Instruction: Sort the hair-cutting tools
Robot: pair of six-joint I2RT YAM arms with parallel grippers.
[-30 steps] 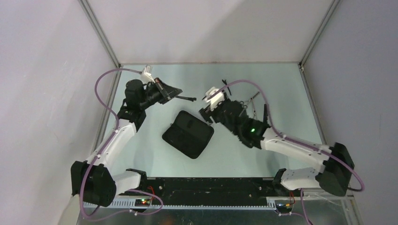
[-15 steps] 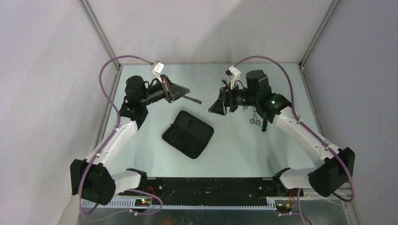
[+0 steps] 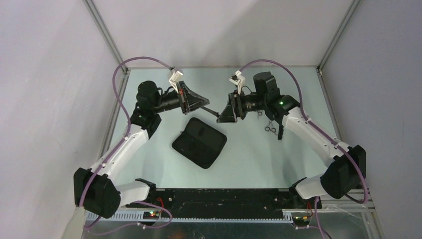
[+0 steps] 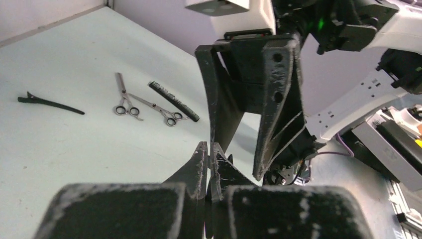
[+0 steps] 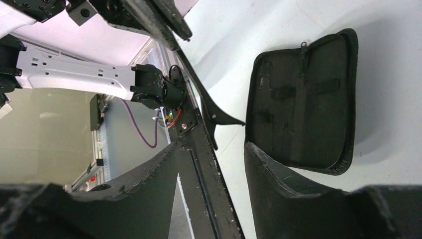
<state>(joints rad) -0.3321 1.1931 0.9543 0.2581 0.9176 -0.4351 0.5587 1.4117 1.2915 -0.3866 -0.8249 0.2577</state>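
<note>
Down at the near side of the table [image 3: 249, 154], just left of centre in the overhead frame, the black zip case [image 3: 199, 142] lies flat at a slant. In the right wrist view it fills the right half, with bands and a zip pull showing on its face.

Just beyond it, mid-frame, the two arms meet nose to nose. The left gripper [image 3: 203, 103] comes in from the left with its fingers pinched narrow, gripping a thin black clip [image 3: 212, 109] that pokes out to the right, above the case's far corner. Facing it is the right gripper [image 3: 225, 110], fingers about half open. The free end of the clip reaches to those fingers, and in the right wrist view it runs close along one of them. Whether it touches that finger, the pictures do not settle. Nothing is clamped there.

Further right and back, partly under the right arm in the overhead view, the other tools lie on the table. The left wrist view shows them best, in its upper left. One pair of silver scissors [image 4: 122, 94] and a second pair [image 4: 154, 105] lie close together. The black comb [image 4: 174, 101] rests just beside the second pair's handles. Well to the left of them in that frame, a second black clip [image 4: 50, 103] lies alone.
</note>
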